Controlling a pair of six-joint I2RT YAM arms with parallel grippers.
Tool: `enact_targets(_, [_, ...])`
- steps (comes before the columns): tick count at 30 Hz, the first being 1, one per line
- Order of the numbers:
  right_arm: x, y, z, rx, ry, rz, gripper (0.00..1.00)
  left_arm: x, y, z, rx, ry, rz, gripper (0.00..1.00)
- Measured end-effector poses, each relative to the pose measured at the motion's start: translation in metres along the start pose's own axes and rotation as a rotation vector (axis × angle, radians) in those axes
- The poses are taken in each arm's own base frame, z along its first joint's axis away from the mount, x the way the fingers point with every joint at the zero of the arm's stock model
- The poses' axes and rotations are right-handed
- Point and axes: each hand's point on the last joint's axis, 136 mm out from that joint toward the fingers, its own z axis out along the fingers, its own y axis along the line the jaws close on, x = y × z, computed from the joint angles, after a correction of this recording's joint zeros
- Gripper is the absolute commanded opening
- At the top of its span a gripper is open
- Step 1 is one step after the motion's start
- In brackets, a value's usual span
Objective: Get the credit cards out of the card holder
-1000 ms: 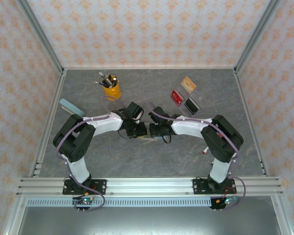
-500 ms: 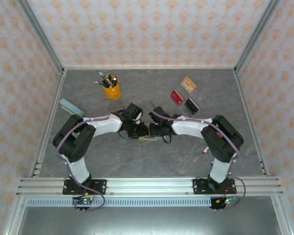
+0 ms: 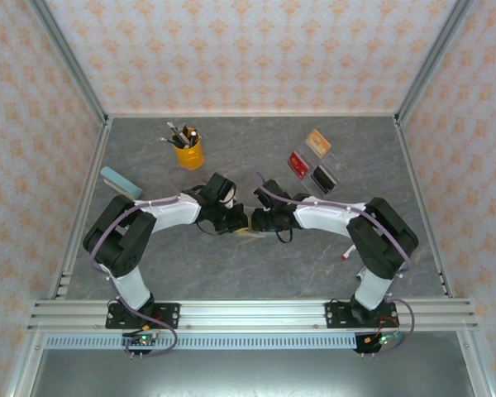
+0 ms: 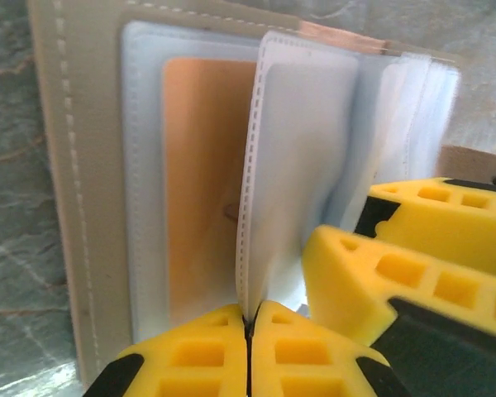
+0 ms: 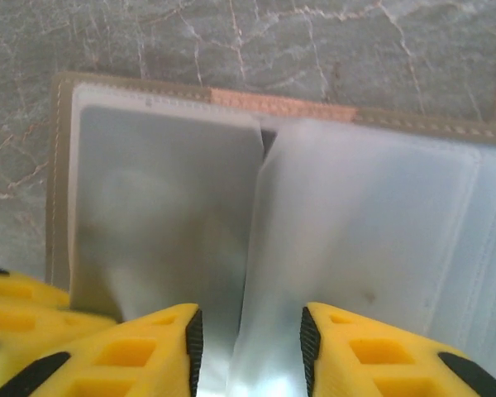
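top view, arms: both reach inward and meet near the middle of the table (image 3: 256, 277). The left gripper (image 3: 236, 222) and right gripper (image 3: 261, 223) are nose to nose over the card holder (image 3: 246, 236), which lies flat and mostly covered.
top view, cards out: three cards (image 3: 297, 164) (tan-orange, red, black) sit in a clear plastic rack toward the table's far right corner, well apart from the holder.
top view, room: grey marbled tabletop. A yellow pen cup (image 3: 188, 154) stands toward the far left and a blue block (image 3: 120, 182) lies at the left edge. Patterned walls close three sides, and a metal rail runs along the near edge.
left wrist, grip: the left gripper (image 4: 248, 321) is pressed together on the near edge of a clear sleeve (image 4: 302, 165), holding it up off the page.
left wrist, why: probably to bare the pocket beneath, where an orange card (image 4: 200, 182) sits inside the card holder (image 4: 58, 165). The other arm's yellow finger is just beside.
right wrist, grip: the right gripper (image 5: 250, 343) is spread, with one finger on either side of a clear sleeve (image 5: 347, 223) and not clamped on it.
right wrist, why: likely placed to part the leaves of the card holder (image 5: 59, 182) and reach a card.
task status: at least one card is not yet out.
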Motion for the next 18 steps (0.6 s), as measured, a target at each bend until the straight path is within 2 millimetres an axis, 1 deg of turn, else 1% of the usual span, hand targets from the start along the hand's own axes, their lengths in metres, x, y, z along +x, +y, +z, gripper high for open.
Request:
enact_targets(2, [-0.001,0.002,-0.012,-0.012,-0.014,-0.002,0.48,-0.002,0.003,-0.004,-0.014,-0.01,0.006,0.04])
enact_targets(5, [-0.01,0.008,-0.032,-0.036,-0.065,-0.008,0.52,-0.004,0.011,-0.01,-0.043,-0.025,0.006,0.05])
enact_targets(7, [-0.016,0.011,-0.045,-0.047,-0.105,-0.009,0.54,-0.006,0.015,-0.016,-0.062,-0.037,0.01,0.07])
enact_targets(9, [-0.02,0.009,-0.056,-0.043,-0.143,-0.005,0.56,-0.006,0.015,-0.023,-0.074,-0.048,0.023,0.11])
enact_targets(12, [-0.02,0.001,-0.063,-0.02,-0.175,0.002,0.58,-0.005,0.014,-0.031,-0.077,-0.057,0.041,0.23])
enact_targets(15, [-0.019,-0.007,-0.066,0.008,-0.197,0.015,0.59,-0.004,0.01,-0.032,-0.061,-0.054,0.05,0.33])
enact_targets(18, [-0.021,-0.009,-0.069,0.019,-0.214,0.021,0.59,-0.003,0.004,-0.029,-0.022,-0.044,0.042,0.38])
